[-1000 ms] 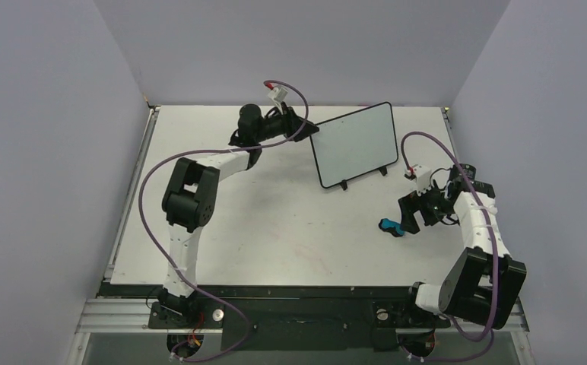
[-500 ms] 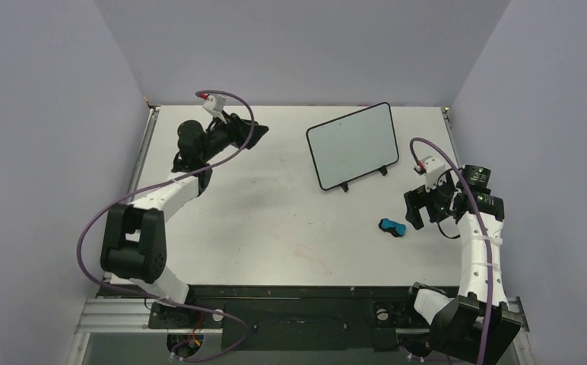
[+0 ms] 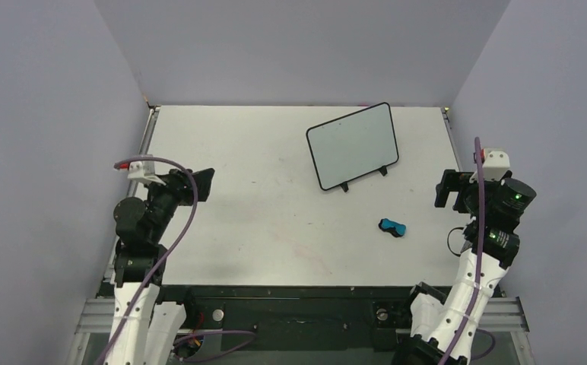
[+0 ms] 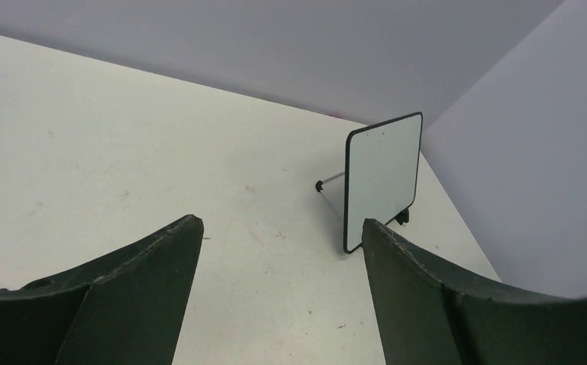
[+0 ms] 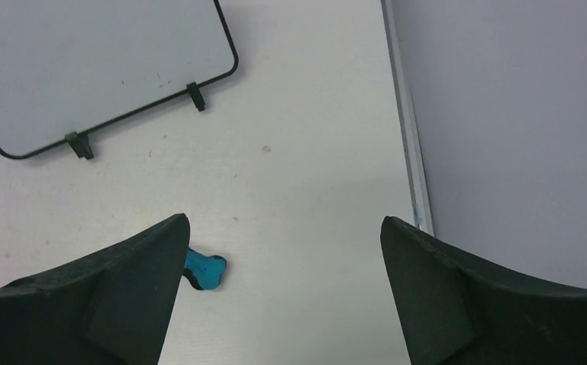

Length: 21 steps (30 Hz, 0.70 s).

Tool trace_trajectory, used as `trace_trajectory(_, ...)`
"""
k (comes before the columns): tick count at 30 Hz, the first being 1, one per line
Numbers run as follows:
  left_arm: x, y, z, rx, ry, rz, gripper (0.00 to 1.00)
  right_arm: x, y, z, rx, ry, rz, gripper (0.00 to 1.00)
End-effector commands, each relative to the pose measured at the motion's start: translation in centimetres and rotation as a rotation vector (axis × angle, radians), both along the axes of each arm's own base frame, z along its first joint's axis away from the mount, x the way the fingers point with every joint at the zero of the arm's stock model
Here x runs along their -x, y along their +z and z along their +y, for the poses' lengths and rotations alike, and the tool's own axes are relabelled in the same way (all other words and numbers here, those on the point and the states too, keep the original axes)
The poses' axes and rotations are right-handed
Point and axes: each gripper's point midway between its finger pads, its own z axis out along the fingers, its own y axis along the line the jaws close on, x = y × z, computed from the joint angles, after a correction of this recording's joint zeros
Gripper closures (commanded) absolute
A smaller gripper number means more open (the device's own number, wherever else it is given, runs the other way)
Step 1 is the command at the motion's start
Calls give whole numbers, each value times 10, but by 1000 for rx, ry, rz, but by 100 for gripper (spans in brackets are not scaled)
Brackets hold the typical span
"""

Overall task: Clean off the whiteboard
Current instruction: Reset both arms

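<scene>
Both arms have pulled back from the whiteboard (image 3: 353,144) since a second ago. The left gripper (image 3: 201,185), then up against the board's left edge, now sits well to its left and nearer the bases, with the left arm (image 3: 140,251) folded upright over its mount. The right gripper (image 3: 446,190), then low and just beside the eraser (image 3: 392,226), is now raised off to the board's right and near side; the right arm (image 3: 484,258) stands tall by the right wall. Left fingers (image 4: 150,289) are spread apart with nothing between them, and the wrist view looks across the table (image 3: 252,152) at the board. Right fingers (image 5: 115,296) are spread wide, also holding nothing, and look down on the board's lower corner and the eraser. The whiteboard has not shifted: it stands tilted back on its two small black feet (image 5: 80,144) on the far right part of the table, and its face reads blank, with no writing I can make out. The eraser lies flat on the near side of the board, a little right of its feet and apart from it, in the same spot as half a second ago. The table's right edge runs near the board's right side; the back wall is close behind its top corner. A broad stretch of tabletop lies open to the board's left and between the board and the arm bases.
</scene>
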Motion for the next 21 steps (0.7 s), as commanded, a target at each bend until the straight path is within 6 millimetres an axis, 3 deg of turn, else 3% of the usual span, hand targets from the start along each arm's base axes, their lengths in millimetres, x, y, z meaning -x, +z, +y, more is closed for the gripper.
trace_trajectory(1,28,-32,31,-88,152,140,24,-19,18,-3,-142,-62,-108,9)
trace_trajectory(12,44,-85,35,-196,165,239,23,-31,-4,-4,-207,-44,-66,8)
trace_trajectory(21,46,-82,35,-208,162,218,23,-29,-17,-3,-189,-14,-26,8)
